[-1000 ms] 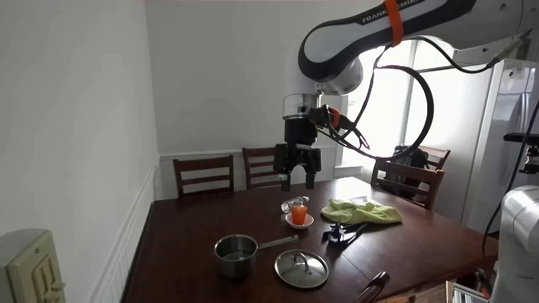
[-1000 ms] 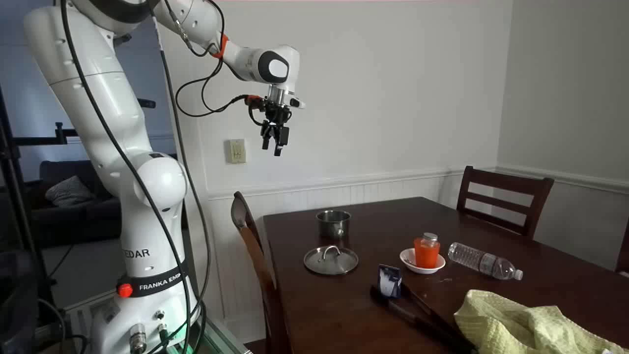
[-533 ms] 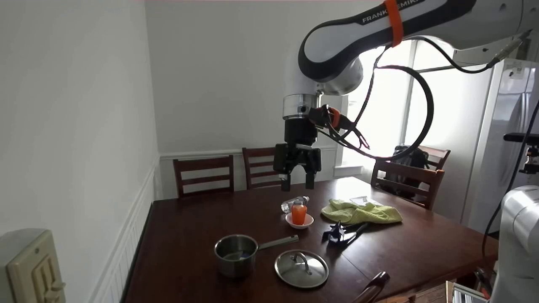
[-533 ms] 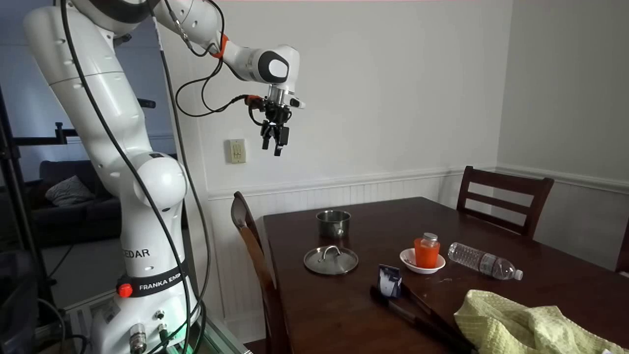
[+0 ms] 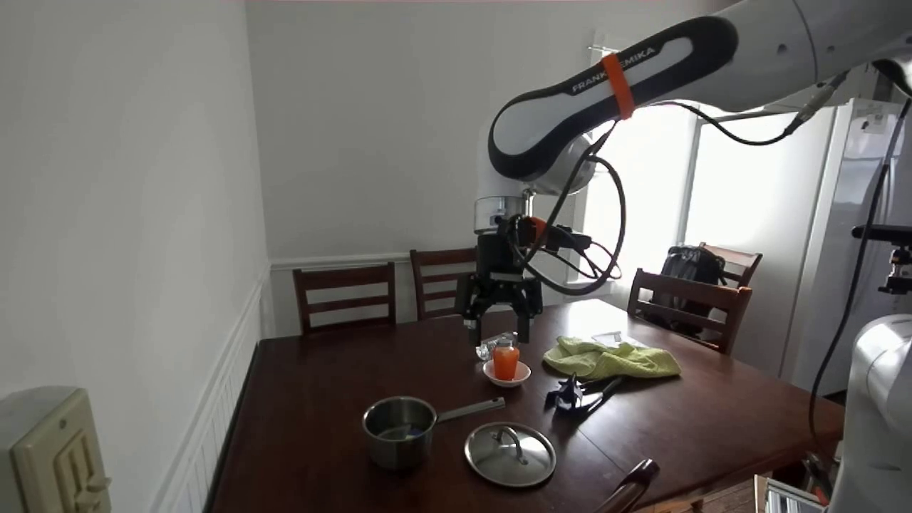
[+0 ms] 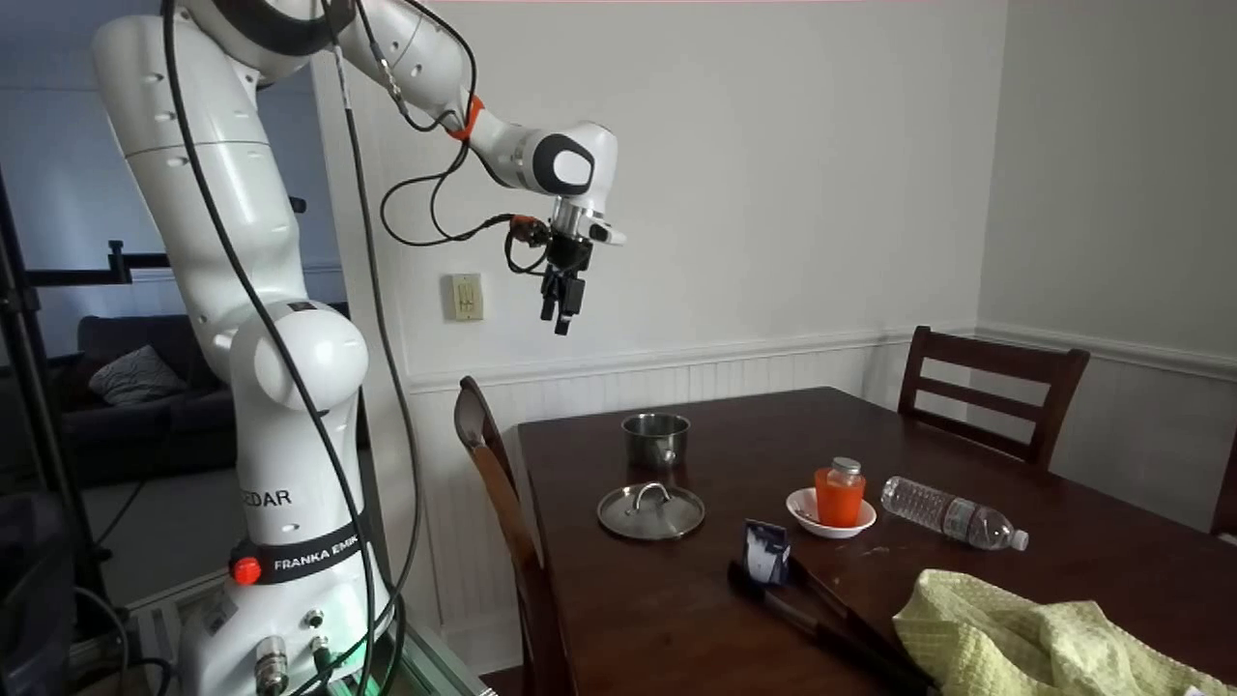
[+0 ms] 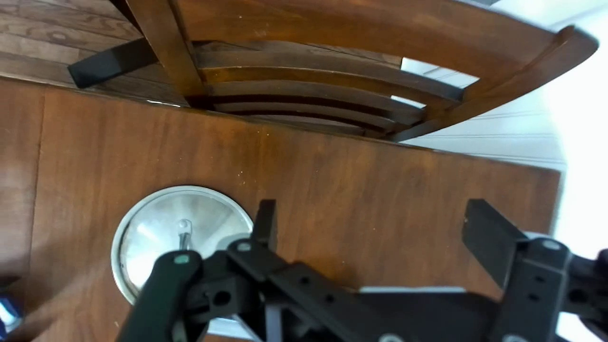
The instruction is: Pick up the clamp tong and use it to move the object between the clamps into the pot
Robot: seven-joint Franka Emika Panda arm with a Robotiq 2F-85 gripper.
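Note:
The clamp tong (image 6: 821, 633) is long, black and two-armed. It lies on the table and also shows in an exterior view (image 5: 602, 400). A small dark blue and white packet (image 6: 766, 553) stands between its tips; part of the packet shows at the wrist view's left edge (image 7: 8, 316). The steel pot (image 5: 399, 452) stands beyond the lid, also seen in an exterior view (image 6: 657, 445); something small and bluish is inside. I cannot make out the pot in the wrist view. My gripper (image 5: 500, 336) is open and empty, high above the table (image 6: 556, 321), its fingers wide apart (image 7: 371, 209).
The lid (image 5: 491, 463) lies beside the pot. An orange jar (image 6: 839, 501) sits in a white bowl (image 6: 807, 517). A plastic bottle (image 6: 952, 512) and a yellow-green cloth (image 5: 605, 358) lie near the tong. A chair (image 7: 332, 28) stands at the table edge.
The arm was still a second to half a second ago. Now my gripper is lower, slightly right in an exterior view. The objects on the table have not moved.

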